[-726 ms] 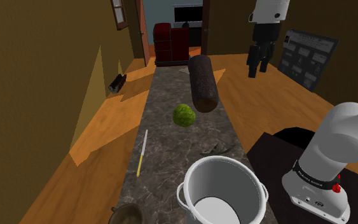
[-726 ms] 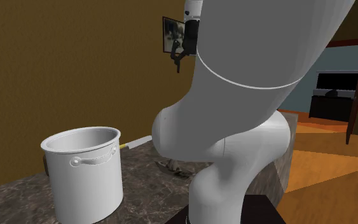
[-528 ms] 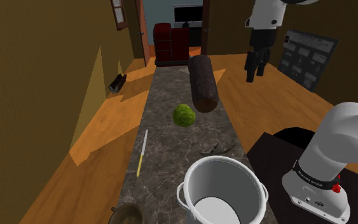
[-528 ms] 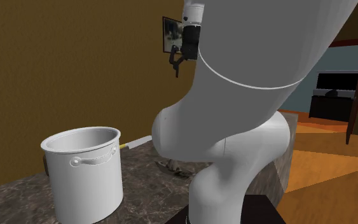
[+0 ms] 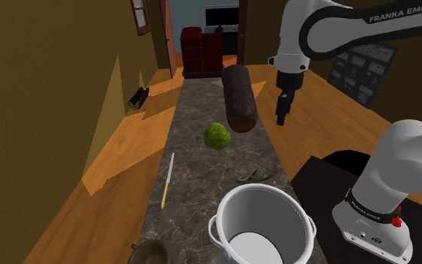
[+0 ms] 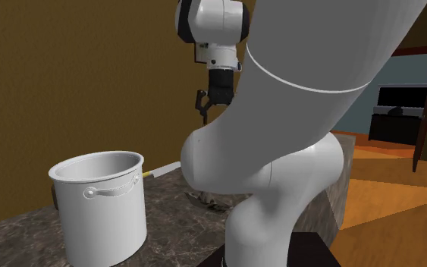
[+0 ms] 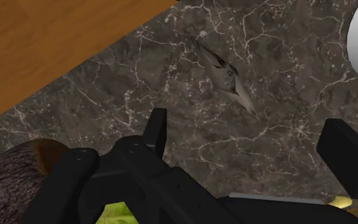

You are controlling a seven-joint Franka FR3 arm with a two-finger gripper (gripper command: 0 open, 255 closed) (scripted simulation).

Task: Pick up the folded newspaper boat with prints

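The folded newspaper boat [image 7: 228,79] lies flat on the dark marble counter [image 7: 171,70], grey with dark print, some way beyond my fingertips. In the shoulder view the boat [image 5: 260,174] sits just beyond the white pot [image 5: 261,225]. The second exterior view has the boat [image 6: 211,199] low on the counter beside the arm. My black gripper [image 5: 282,116] hangs high over the counter's right edge in the shoulder view, pointing down. In the wrist view the gripper [image 7: 254,143] is open, its fingers [image 7: 157,130] apart with nothing between them.
A green leafy ball [image 5: 216,136] and a dark brown cylinder [image 5: 239,97] lie farther along the counter. A yellow-handled knife [image 5: 167,180] lies near the shoulder view's left edge of the counter. A small dark bowl [image 5: 153,255] sits at the near end. Wooden floor surrounds the counter.
The arm has swung down and toward the shoulder view's left, bringing the gripper from high beside the wall panel to above the counter's edge. Nothing on the counter moved.
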